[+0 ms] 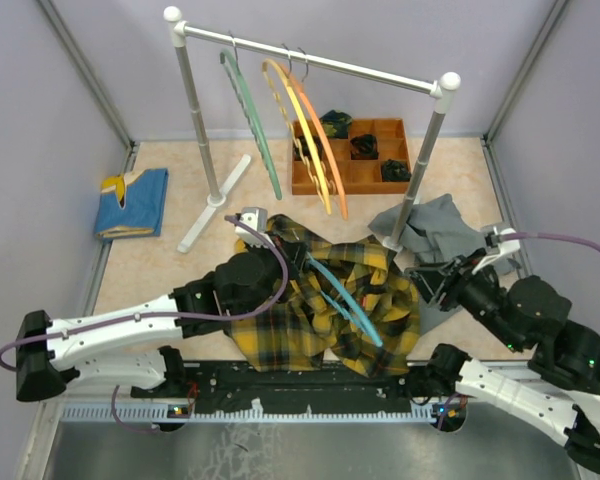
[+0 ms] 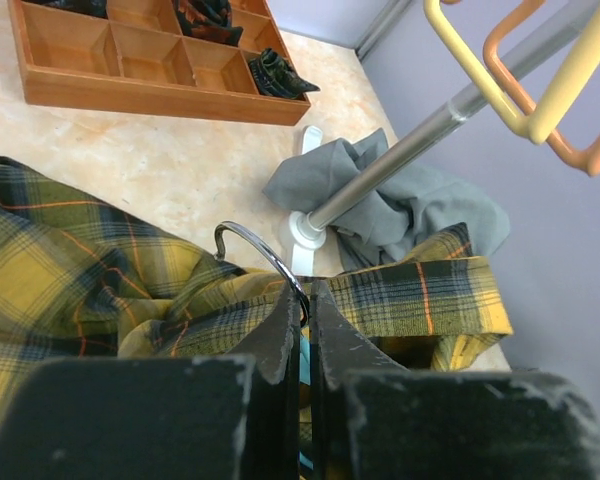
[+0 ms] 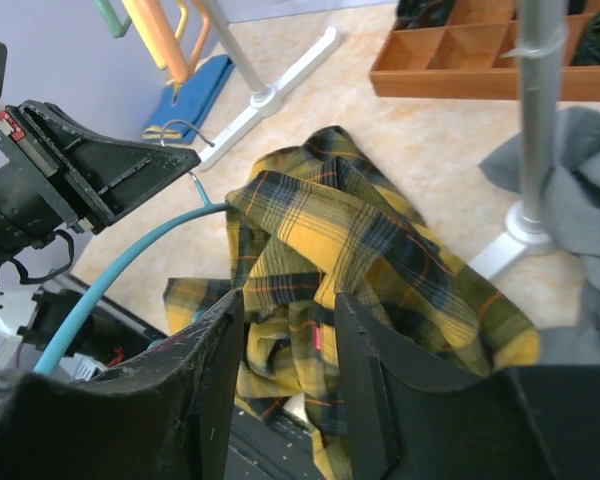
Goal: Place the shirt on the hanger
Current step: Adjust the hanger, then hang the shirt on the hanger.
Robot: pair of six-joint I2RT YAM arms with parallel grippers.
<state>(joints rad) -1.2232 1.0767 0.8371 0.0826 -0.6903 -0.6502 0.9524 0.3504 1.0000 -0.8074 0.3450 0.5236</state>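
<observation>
The yellow and black plaid shirt [image 1: 310, 310] lies crumpled at the table's near edge between the arms. The teal hanger [image 1: 345, 300] runs slanting across it, one arm partly under the fabric. My left gripper [image 2: 307, 295] is shut on the hanger's neck, and the metal hook [image 2: 255, 240] sticks out above the fingertips. From the right wrist view the left gripper [image 3: 180, 165] holds the hanger [image 3: 110, 270] at the shirt's collar end. My right gripper [image 3: 290, 305] is partly open, high up to the right of the shirt [image 3: 350, 230], with cloth showing in the gap and nothing pinched.
A clothes rack [image 1: 310, 62] stands at the back with a green hanger [image 1: 255, 130] and orange and yellow hangers [image 1: 315, 140]. Behind it is a wooden compartment tray [image 1: 365, 170]. A grey garment [image 1: 440, 225] lies around the rack's right foot. A folded blue cloth [image 1: 135, 200] is far left.
</observation>
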